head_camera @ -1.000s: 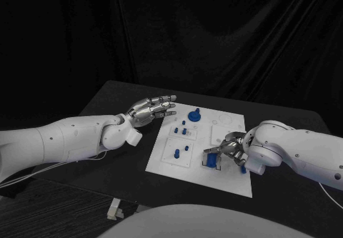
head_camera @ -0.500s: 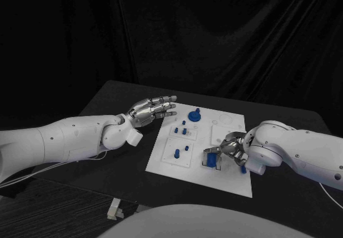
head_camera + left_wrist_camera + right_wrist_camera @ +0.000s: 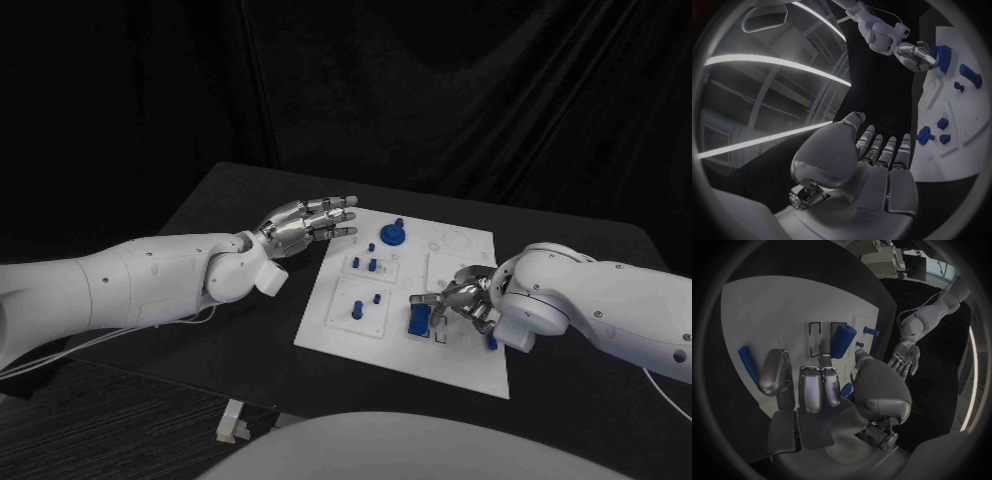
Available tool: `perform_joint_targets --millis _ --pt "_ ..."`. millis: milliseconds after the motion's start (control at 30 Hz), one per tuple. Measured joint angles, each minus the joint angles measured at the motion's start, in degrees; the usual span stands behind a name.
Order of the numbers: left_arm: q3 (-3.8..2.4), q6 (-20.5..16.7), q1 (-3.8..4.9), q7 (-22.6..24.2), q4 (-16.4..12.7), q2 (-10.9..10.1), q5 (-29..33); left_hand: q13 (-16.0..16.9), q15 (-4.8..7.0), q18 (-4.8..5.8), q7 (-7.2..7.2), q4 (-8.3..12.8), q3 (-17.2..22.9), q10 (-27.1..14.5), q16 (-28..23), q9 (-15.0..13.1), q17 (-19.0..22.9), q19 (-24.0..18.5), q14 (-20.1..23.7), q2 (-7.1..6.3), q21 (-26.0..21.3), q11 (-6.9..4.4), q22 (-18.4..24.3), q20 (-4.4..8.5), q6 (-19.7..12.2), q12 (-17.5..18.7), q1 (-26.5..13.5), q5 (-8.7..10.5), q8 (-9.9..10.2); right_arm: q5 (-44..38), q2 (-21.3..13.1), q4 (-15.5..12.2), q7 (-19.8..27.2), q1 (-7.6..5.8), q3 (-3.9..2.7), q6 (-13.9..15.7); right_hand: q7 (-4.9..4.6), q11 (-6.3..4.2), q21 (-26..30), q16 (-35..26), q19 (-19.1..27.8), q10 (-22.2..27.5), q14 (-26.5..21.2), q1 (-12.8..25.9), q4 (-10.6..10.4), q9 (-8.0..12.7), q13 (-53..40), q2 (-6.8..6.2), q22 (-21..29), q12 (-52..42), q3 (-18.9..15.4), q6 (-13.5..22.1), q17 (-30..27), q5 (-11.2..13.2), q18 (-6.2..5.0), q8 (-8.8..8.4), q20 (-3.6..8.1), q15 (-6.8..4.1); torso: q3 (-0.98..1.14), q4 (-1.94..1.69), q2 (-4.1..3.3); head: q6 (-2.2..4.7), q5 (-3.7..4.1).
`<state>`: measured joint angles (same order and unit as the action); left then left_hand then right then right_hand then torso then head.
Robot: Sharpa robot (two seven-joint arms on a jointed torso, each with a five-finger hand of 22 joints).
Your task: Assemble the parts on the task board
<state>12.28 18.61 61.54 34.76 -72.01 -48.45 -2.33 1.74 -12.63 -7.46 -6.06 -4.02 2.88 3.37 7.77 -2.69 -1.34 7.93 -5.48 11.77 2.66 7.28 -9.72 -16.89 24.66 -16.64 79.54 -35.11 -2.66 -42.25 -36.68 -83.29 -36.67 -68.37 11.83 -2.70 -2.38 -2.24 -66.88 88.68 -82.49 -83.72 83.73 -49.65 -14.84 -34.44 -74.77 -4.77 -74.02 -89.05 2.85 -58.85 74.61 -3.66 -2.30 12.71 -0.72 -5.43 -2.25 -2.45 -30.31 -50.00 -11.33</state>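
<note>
The white task board lies mid-table. A blue cylinder part stands in a slot near its front right. My right hand hovers just right of it, fingers spread. In the right wrist view the thumb and a fingertip flank the cylinder's near end with a thin gap. A blue bar lies on the board beside the hand. My left hand hangs open above the board's far left corner, holding nothing. A blue knob and small blue pegs stand further back.
Another blue piece sits by my right hand's heel. Two more pegs stand in the near left panel. Bare black table surrounds the board. A small white object lies off the table's front left.
My right hand's fingers have barely moved. My left hand has stayed still.
</note>
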Motion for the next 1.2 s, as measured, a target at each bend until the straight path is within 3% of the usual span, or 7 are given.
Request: perform_joint_targets --millis 467,567,700,733,833,900,1200 --pt "0.0 0.19 -0.56 -0.25 -0.06 -0.2 -0.01 0.0 -0.38 0.0 -0.71 0.0 0.0 0.0 0.0 -0.01 0.0 0.0 -0.38 0.0 0.0 -0.02 0.02 0.0 0.72 0.0 0.0 0.0 0.0 -0.05 -3.96 -3.42 0.31 -0.29 0.04 1.39 0.0 0.0 0.39 0.0 0.0 0.0 0.0 -0.04 -1.36 -0.62 0.0 0.04 0.0 0.0 -1.36 0.01 0.0 -0.01 0.0 0.68 0.0 0.0 0.0 -0.01 -0.02 0.0 -0.32" --pt "0.0 0.19 -0.6 -0.26 -0.09 -0.34 -0.01 0.0 -0.38 0.0 -0.71 0.0 0.0 -0.01 0.0 -0.01 0.0 0.0 -0.37 0.0 0.0 -0.02 0.02 0.0 0.72 0.0 0.0 0.0 0.0 -0.17 -6.19 -6.02 0.93 -1.22 0.03 2.24 0.02 -0.01 0.38 0.01 -0.02 0.0 0.0 -3.61 0.46 -1.82 0.0 2.58 0.0 0.0 -3.17 0.02 0.0 -5.06 0.01 2.73 0.0 -0.01 -0.01 -0.01 -0.01 0.0 -0.43" --pt "0.0 0.19 -0.67 -0.26 -0.12 -0.52 -0.01 0.0 -0.38 0.0 -0.71 0.0 0.0 -0.01 0.0 -0.01 0.0 0.0 -0.37 0.0 0.0 -0.02 0.02 0.0 0.72 0.0 0.0 0.0 0.0 -2.28 -9.52 -10.3 3.32 -2.03 -0.03 4.53 0.48 -0.01 -1.14 0.07 -0.32 0.0 -0.27 -11.33 4.81 -4.34 0.0 2.66 0.0 0.0 -3.08 1.8 0.0 -15.0 0.01 5.55 0.3 -0.32 -0.01 0.01 0.0 0.0 -0.47" --pt "0.0 0.19 -0.68 -0.26 -0.13 -0.55 -0.01 0.0 -0.38 0.0 -0.71 0.0 0.0 -0.01 0.0 -0.01 0.0 0.0 -0.37 0.0 0.0 -0.02 0.02 0.0 0.72 0.0 0.0 0.0 0.0 -3.67 -10.35 -11.47 4.4 -2.11 -0.03 5.47 0.56 -0.01 -1.19 0.07 -0.34 0.0 -0.27 -12.65 5.15 -5.27 0.0 2.63 0.0 0.0 -3.42 2.29 0.0 -15.74 0.01 6.77 0.31 -0.32 -0.01 0.01 0.0 0.0 -0.47" --pt "0.0 0.19 -0.69 -0.26 -0.13 -0.6 -0.01 0.0 -0.38 0.0 -0.72 0.0 0.0 -0.01 0.0 -0.01 0.0 0.0 -0.38 0.0 0.0 -0.02 0.02 0.0 0.74 0.0 0.0 0.0 0.0 -8.06 -11.85 -14.04 7.3 -2.16 0.0 7.77 0.48 -0.03 -2.32 0.07 -0.34 0.0 -0.25 -16.31 8.2 -13.36 0.0 2.99 0.0 0.0 -3.96 6.23 0.0 -16.54 0.02 13.69 0.32 -0.35 -0.01 0.01 0.01 0.0 -0.47" --pt "0.0 0.19 -0.71 -0.26 -0.14 -0.64 -0.01 0.0 -0.38 0.0 -0.72 0.0 0.0 -0.01 0.0 -0.01 0.0 0.0 -0.37 0.0 0.0 -0.02 0.02 0.0 0.74 0.0 0.0 0.0 0.0 -12.28 -12.82 -15.78 9.65 -2.04 0.0 9.51 0.76 -0.03 -2.39 0.08 -0.35 0.0 -0.17 -18.24 8.22 -15.14 0.0 3.45 0.0 0.0 -3.97 9.5 0.0 -16.53 0.01 16.7 0.31 -0.43 -0.01 0.01 0.01 0.0 -0.47" --pt "0.0 0.22 -0.8 -0.26 -0.13 -0.68 -0.01 0.0 -0.38 0.0 -1.11 0.0 0.0 0.0 0.01 -0.01 0.0 0.0 -0.37 0.0 0.0 -0.02 0.03 0.0 1.13 0.0 0.0 0.0 -0.01 -28.57 -14.42 -18.74 16.89 1.42 0.04 15.42 0.51 -0.03 -3.02 0.18 -0.54 0.0 -0.17 -20.8 9.3 -17.47 0.0 3.41 0.0 0.0 -5.07 13.0 0.0 -14.42 0.02 21.15 0.13 -0.43 -0.01 0.02 0.02 0.0 -0.38"
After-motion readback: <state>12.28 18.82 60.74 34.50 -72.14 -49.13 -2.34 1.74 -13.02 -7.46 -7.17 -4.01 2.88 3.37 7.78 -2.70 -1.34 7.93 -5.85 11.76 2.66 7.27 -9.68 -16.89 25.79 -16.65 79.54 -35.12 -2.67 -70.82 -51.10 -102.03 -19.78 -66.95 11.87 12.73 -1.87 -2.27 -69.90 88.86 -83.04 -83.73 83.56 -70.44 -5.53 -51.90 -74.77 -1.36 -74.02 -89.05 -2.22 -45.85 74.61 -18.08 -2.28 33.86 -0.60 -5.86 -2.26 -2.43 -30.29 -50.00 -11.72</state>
